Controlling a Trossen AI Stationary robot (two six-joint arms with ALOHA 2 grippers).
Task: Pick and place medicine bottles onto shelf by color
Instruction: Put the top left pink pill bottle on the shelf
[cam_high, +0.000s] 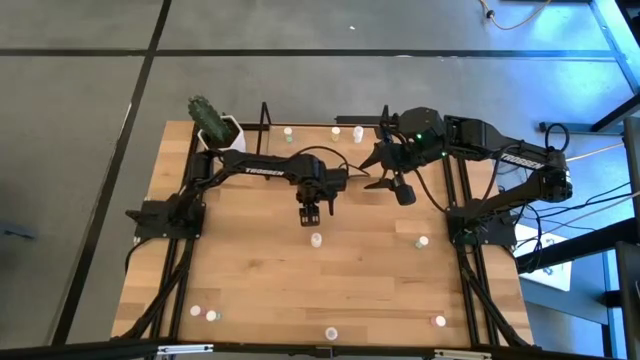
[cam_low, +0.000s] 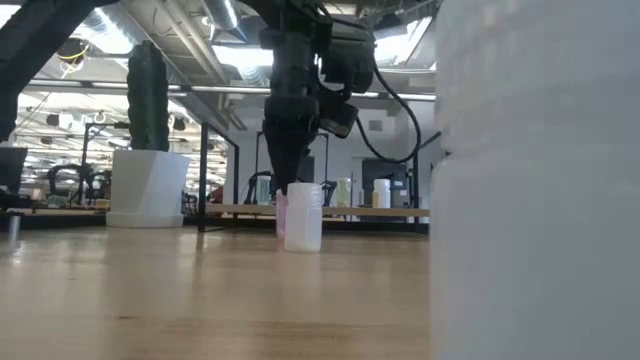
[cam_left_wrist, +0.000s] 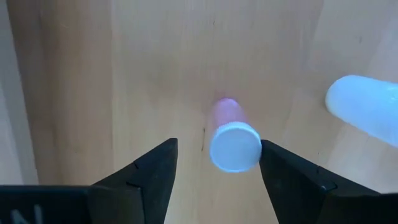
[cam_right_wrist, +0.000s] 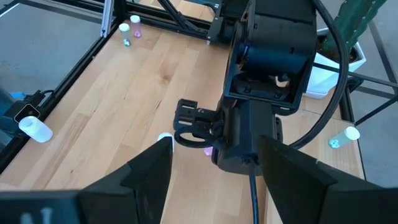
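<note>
Looming whitish and blurred against the low camera's lens, a plastic cylinder (cam_low: 535, 180), probably one of the small medicine bottles standing at the table's near edge, filled the right of that view. Farther back, the left gripper (cam_left_wrist: 214, 165) hung over the middle of the light wooden table (cam_high: 250, 280), its two dark fingers (cam_left_wrist: 152, 171) parted wide with a small pink-bodied bottle with a flat white cap (cam_left_wrist: 234, 144) standing upright between them; neither finger appeared to touch it, so it held nothing. A second whitish bottle (cam_left_wrist: 367, 112) stood near it, just outside the gripper's span. The right gripper (cam_right_wrist: 214, 168) waited above the table's back right part, fingers spread and empty, looking across at the left arm. Other tiny bottles (cam_high: 211, 315) lay scattered along the near edge and right side, and a few (cam_high: 336, 130) stood on the wooden shelf (cam_high: 265, 118) at the table's far edge, beside the white hexagonal pot holding a green cactus (cam_high: 222, 132). The pink bottle would likely be very light, rigid, and smooth-sided, so easily tipped by a one-sided nudge and apt to slip or squirt out of a glancing pinch. The soundest hold looked to be across the body just under the cap, with the bottle centred between the fingers and both closing evenly.
</note>
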